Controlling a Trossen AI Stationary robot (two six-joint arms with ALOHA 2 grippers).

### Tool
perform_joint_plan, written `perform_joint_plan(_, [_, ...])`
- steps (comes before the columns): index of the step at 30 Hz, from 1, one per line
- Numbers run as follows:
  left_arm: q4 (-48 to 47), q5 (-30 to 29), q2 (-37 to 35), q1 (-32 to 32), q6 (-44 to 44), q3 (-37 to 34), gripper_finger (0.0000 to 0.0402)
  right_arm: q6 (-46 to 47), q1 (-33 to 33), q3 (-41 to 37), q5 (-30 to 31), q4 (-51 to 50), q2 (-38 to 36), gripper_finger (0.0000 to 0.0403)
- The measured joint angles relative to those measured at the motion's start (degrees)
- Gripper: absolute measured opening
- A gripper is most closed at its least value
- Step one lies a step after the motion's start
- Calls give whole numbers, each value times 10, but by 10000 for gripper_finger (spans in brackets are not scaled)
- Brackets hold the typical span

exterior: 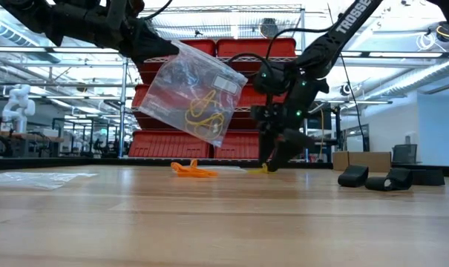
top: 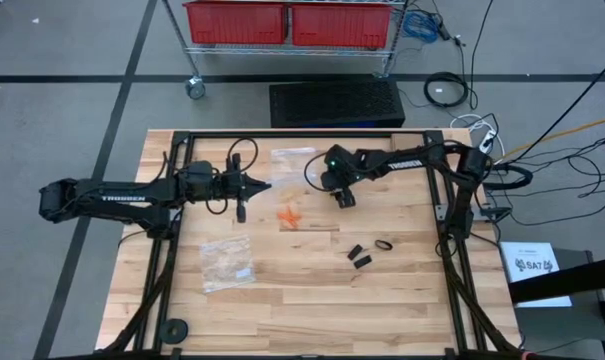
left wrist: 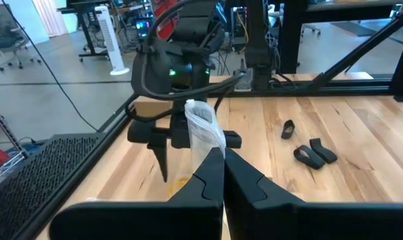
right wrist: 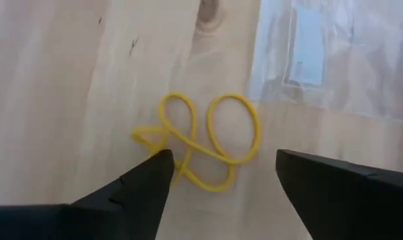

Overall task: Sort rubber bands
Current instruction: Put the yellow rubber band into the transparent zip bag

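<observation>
Right gripper [right wrist: 218, 177] spread wide just above the yellow rubber bands [right wrist: 201, 143] lying on the wooden table [top: 282, 300].
Left gripper [left wrist: 222, 167] is pressed together on one clear zip bag [exterior: 191, 93], held aloft; orange bands [top: 290, 217] lie mid-table, three black bands [top: 367, 252] to their right, and a second bag [top: 227, 262] lies flat.
</observation>
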Motion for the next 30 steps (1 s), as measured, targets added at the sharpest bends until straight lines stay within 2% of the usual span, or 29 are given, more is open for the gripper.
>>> perform_joint_plan(3, [-3, 0, 0, 0, 0, 0, 0, 22, 1, 0, -17, -5, 11, 232])
perform_joint_plan(5, [-7, 0, 0, 0, 0, 0, 0, 30, 5, 0, -20, -6, 14, 198])
perform_joint_plan(12, [-9, 0, 0, 0, -1, 0, 0, 34, 17, -1, -31, 3, 17, 21])
perform_joint_plan(19, [-10, 0, 0, 0, 0, 0, 0, 69, 33, -3, -26, -25, -14, 3])
perform_joint_plan(26, [-9, 0, 0, 0, 0, 0, 0, 118, 64, -5, -39, -121, -97, 1])
perform_joint_plan(30, [-8, 0, 0, 0, 0, 0, 0, 150, 101, -5, -37, -130, -141, 1])
